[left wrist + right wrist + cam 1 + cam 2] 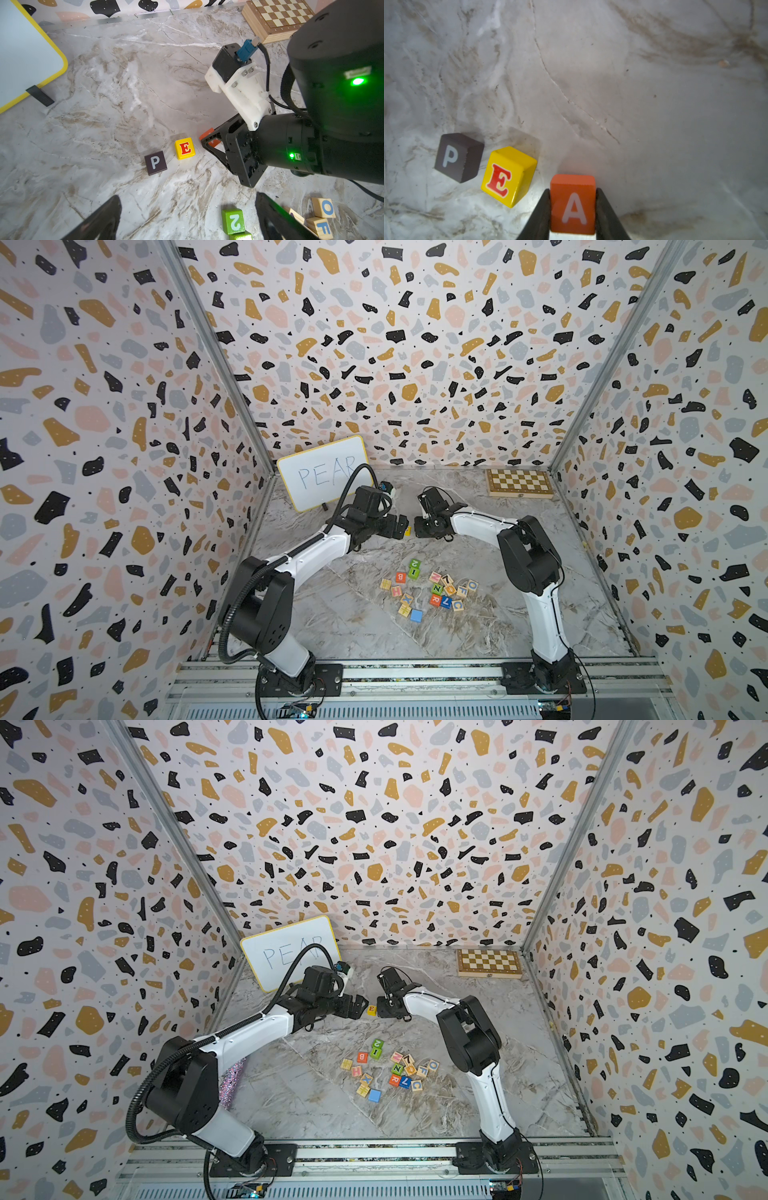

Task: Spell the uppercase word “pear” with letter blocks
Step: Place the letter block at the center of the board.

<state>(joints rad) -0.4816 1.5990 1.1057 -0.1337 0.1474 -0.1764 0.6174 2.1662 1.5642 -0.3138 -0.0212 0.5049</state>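
On the left, the left gripper (188, 202) stands wide open and holds nothing. One P block (457, 158) and one E block (508, 176) sit side by side. Just beside E, the right gripper (573, 190) squeezes one A block (572, 207). One R block (435, 599) lies in the pile (446, 591) nearer the robot. One whiteboard (322, 472) and one chessboard (519, 483) stand behind.

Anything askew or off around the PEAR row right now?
Minor: the yellow E block sits twisted relative to the black P block, so their faces do not line up, and a small gap separates them. The orange A block is gripped squarely in the right tool. Nothing looks spilled or damaged.
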